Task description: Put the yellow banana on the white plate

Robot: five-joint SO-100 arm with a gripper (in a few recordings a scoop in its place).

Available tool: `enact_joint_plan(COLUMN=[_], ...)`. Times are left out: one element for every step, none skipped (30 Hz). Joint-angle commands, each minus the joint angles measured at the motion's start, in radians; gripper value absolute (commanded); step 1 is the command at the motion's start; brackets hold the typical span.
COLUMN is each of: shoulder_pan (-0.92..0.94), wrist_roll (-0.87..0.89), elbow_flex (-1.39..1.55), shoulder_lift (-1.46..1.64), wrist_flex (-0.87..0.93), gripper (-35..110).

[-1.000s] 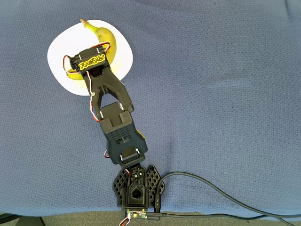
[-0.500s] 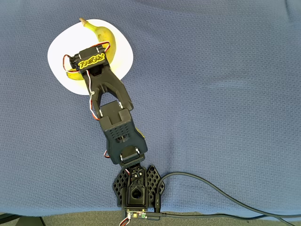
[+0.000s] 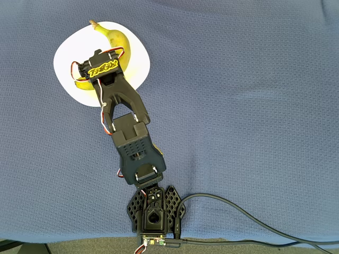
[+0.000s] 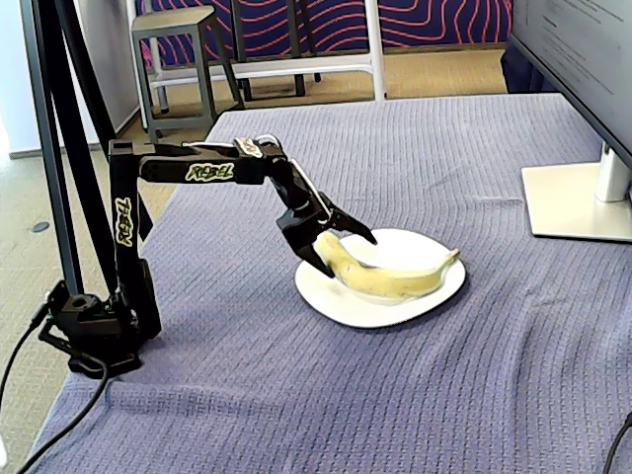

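So, largest first: blue knitted cloth over the table [image 4: 474,395] fills both views. Black SO-100 arm with yellow lettering [image 4: 197,171] reaches from its base at lower left of the fixed view toward frame centre; in the overhead view it runs from bottom centre up to the upper left.

Glossy white rounded-square plate [image 4: 341,301] sits at frame centre in the fixed view, upper left in the overhead view [image 3: 66,53]. Curved yellow banana with the brownish stem tip [image 4: 390,281] lies on it, stem pointing right in the fixed view, toward the top edge in the overhead [image 3: 121,41].

Gripper [image 4: 331,247] is at the banana's left end, jaws spread a bit around it and opening.

Change over the last second: basically none overhead. Arm and banana hold the same spot. Reads to me as placement done, release under way, retreat pending.
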Motion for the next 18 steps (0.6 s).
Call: enact_joint_plan(shoulder_pan=[-0.002, -0.002, -0.002, -0.002, 0.000, 0.000, 0.002, 0.002, 0.002, 0.000, 0.000, -0.002, -0.002, -0.002, -0.002, -0.002, -0.002, -0.002], wrist_roll=[0.044, 0.049, 0.055, 0.061, 0.069, 0.077, 0.080, 0.083, 0.083, 0.081, 0.078, 0.075, 0.075, 0.077, 0.077, 0.078, 0.081, 0.086], elbow_flex=[-0.103, -0.104, -0.104, -0.104, -0.103, -0.103, -0.103, -0.103, -0.103, -0.101, -0.101, -0.101, -0.101, -0.100, -0.098, -0.097, -0.097, -0.098], shoulder_lift=[0.012, 0.011, 0.008, 0.008, 0.008, 0.008, 0.008, 0.008, 0.008, 0.008, 0.005, 0.002, -0.002, -0.003, -0.005, -0.005, -0.003, -0.003], wrist_flex=[0.035, 0.044, 0.054, 0.063, 0.075, 0.086, 0.092, 0.097, 0.098, 0.100, 0.103, 0.110, 0.118, 0.127, 0.133, 0.138, 0.146, 0.160], gripper=[33, 32, 32, 32, 32, 32, 32, 32, 32, 32, 32, 32, 32, 32, 31, 31, 31, 31])
